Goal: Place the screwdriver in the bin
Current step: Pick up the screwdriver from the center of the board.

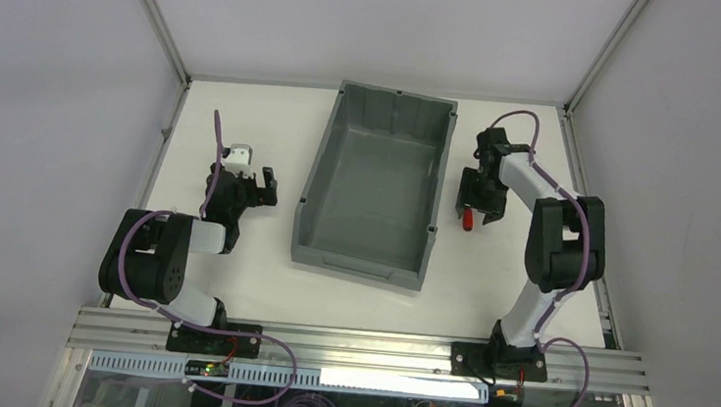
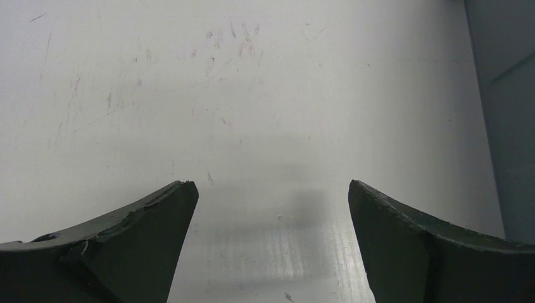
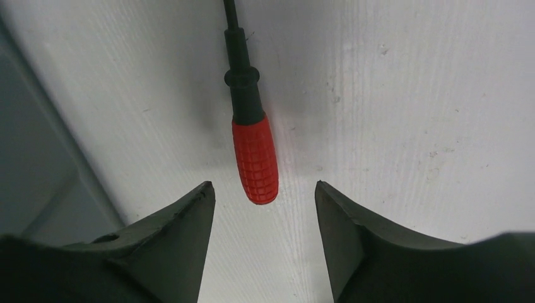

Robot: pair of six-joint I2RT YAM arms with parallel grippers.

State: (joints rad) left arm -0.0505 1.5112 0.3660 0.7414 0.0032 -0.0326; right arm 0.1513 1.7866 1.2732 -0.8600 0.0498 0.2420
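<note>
Your right hand (image 3: 263,189) hangs wide open over the screwdriver (image 3: 254,158), and it grips nothing.

The screwdriver lies flat on the surface (image 1: 232,271), outside the bin (image 1: 320,175) and just beside its right wall. In your right wrist view the butt of the red handle reaches just between the fingertips, with a gap on each side, and the black shaft points away from the camera. The bin's wall runs close along the left of that view, so you have little room there and bare surface on the other side. Your left hand (image 2: 271,184) is also spread wide with nothing in it. It is low over the surface on the bin's left side, and the bin's wall shows at the right edge of its view.
</note>
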